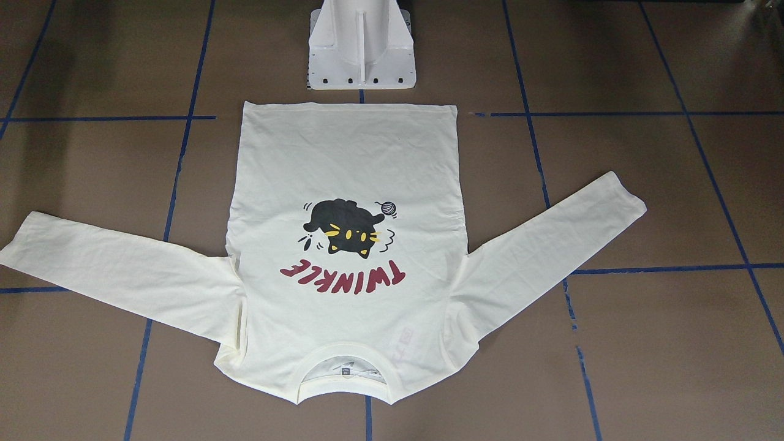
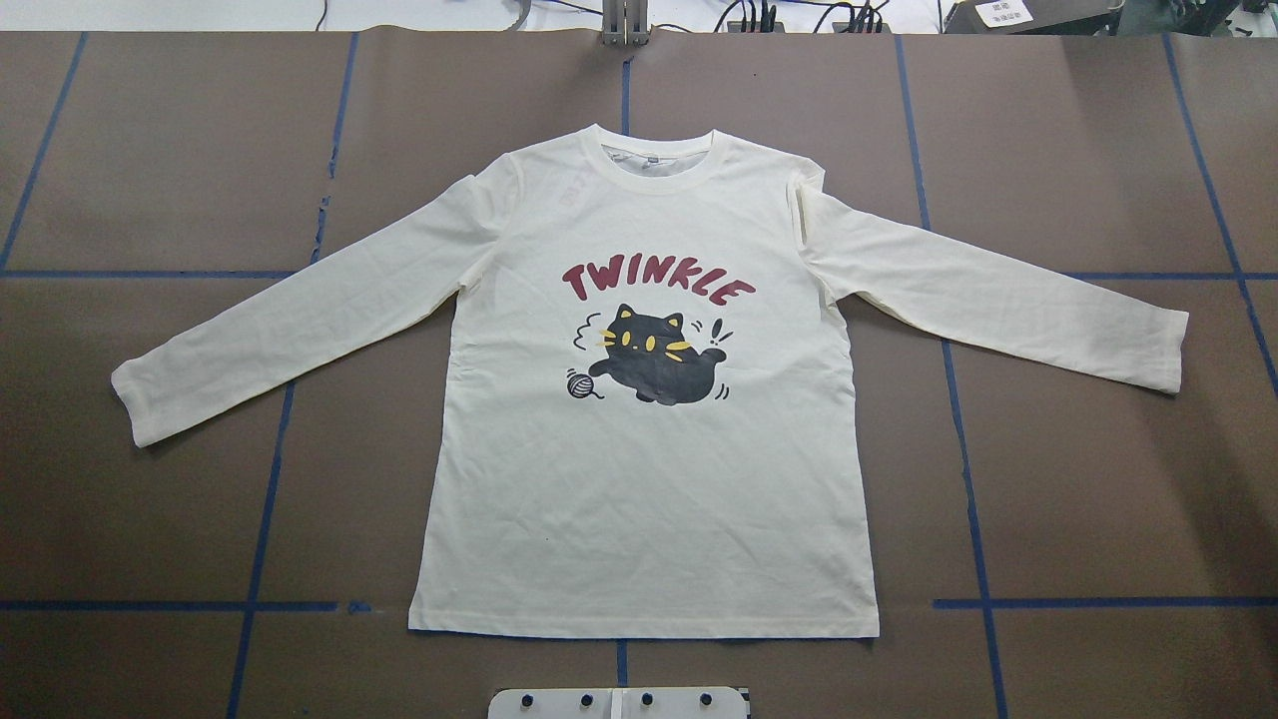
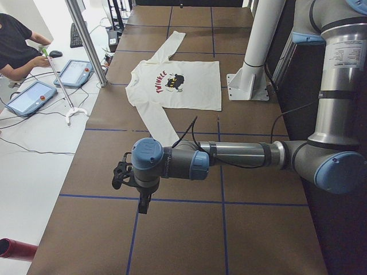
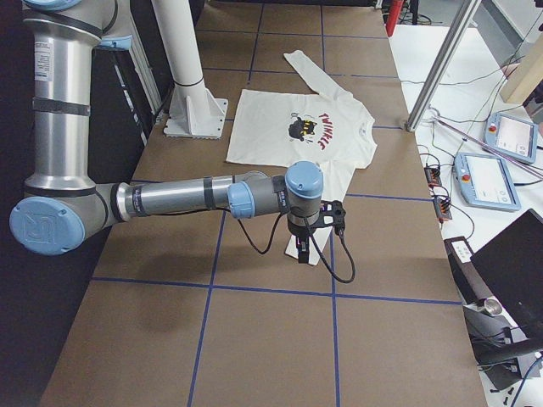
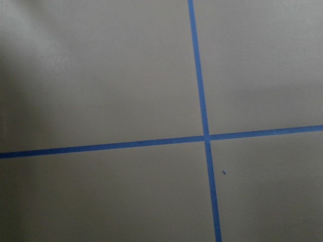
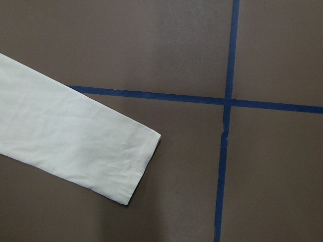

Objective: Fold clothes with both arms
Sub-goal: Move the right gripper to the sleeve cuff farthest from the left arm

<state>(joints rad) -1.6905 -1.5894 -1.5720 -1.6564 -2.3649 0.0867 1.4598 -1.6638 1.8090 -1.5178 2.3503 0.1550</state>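
1. The cream long-sleeved T-shirt [image 2: 639, 499] lies flat and print-up on the brown worktop [image 2: 1098, 479], straight out in front of the white pedestal [image 1: 361, 55]. Its hem is the edge nearest the pedestal and its ribbed collar [image 2: 659, 180] the farthest.
2. The black cat print [image 2: 654, 355] and the dark-red "TWINKLE" lettering [image 2: 654, 282] sit mid-chest, with the lettering on the side away from the pedestal.
3. Both sleeves are spread out and angled back toward the pedestal's side. The left sleeve [image 2: 300, 320] and the right sleeve [image 2: 998, 310] each lie across a blue tape line [image 2: 265, 499] of the grid, which also runs under the body of the shirt.
4. The left arm [image 3: 241, 154] reaches out low from the pedestal's left. The left gripper [image 3: 143, 203] hangs over bare worktop by a tape crossing, out past the left cuff and apart from it. I cannot tell how far its jaws are spread.
5. The right arm [image 4: 187, 197] stretches out the same way on the pedestal's right. The right gripper [image 4: 301, 250] hangs above the end of the right sleeve, whose cuff lies just left of the middle of the wrist view. Its jaw spread I cannot tell either.
6. Across the worktop from the pedestal an operator [image 3: 17, 51] sits by two control tablets [image 3: 74, 73], and a slanted metal post [image 3: 86, 40] stands at that edge.
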